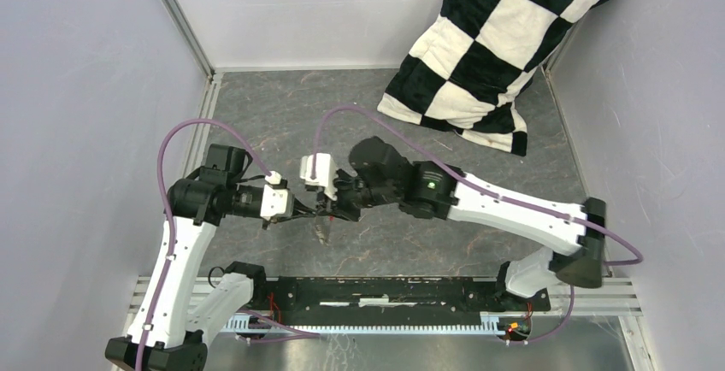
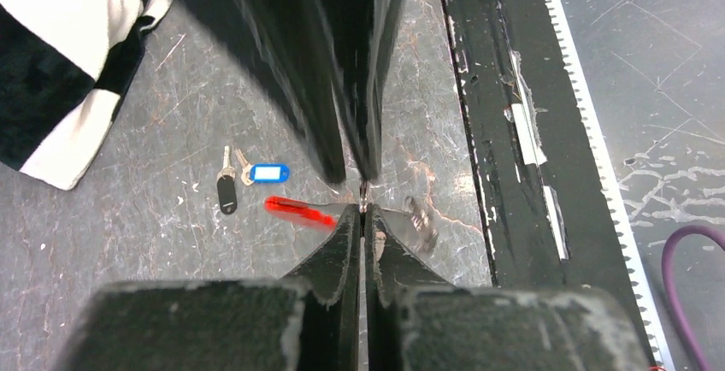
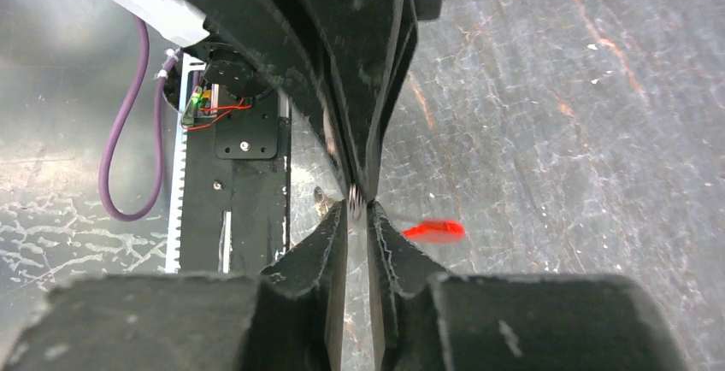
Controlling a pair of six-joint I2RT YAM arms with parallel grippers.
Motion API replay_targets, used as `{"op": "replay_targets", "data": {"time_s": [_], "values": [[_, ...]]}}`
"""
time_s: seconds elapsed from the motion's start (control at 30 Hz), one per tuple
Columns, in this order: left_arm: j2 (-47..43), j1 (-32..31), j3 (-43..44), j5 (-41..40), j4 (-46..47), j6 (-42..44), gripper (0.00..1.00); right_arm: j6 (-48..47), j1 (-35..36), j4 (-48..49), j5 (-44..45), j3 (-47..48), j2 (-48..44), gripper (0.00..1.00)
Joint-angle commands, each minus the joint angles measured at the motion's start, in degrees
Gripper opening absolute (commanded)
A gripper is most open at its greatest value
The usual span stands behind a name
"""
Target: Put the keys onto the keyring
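Both grippers meet tip to tip above the grey table. My left gripper [image 2: 365,209] is shut on the keyring's thin metal loop [image 2: 365,193]. The blurred red tag [image 2: 299,211] hangs off to the left of it. My right gripper [image 3: 356,209] faces it from the other side, its jaws slightly parted around the same loop [image 3: 353,203], with the red tag [image 3: 434,231] to the right. From above, the keyring [image 1: 323,230] dangles between the left gripper [image 1: 305,211] and the right gripper [image 1: 335,204]. The keys lie on the table, one black-headed [image 2: 226,191] and one blue-headed [image 2: 268,172].
A black-and-white checkered cushion [image 1: 496,38] leans in the back right corner. A black rail [image 1: 385,290] with a toothed strip runs along the near edge between the arm bases. Walls enclose the table on the left, back and right.
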Motion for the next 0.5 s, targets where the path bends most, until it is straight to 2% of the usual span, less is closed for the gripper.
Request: {"op": "replay_targets", "data": {"time_s": [0.0,0.1,0.2,0.37,0.47], "values": [[-0.8,-0.3,0.3,3.7,0.0,2.2,0.02,-1.1,0.1,13.0,2.9,-8.3,-13.1,0.26],[-1.4,-0.3,1.7,8.2,0.7,1.2,0.02,-2.5,0.0,22.7,3.2,-20.5,-22.4,0.42],[-1.6,-0.3,3.0,12.6,6.1,-7.2,0.02,-2.4,0.0,30.5,4.1,-28.6,-29.5,0.51],[-2.2,-0.3,5.5,20.1,10.7,-12.6,0.02,-2.5,0.0,39.6,2.2,-38.2,-35.8,0.53],[-2.6,-0.3,6.4,22.9,11.9,-12.2,0.02,-1.7,0.0,45.3,2.1,-42.1,-37.2,0.53]]}}
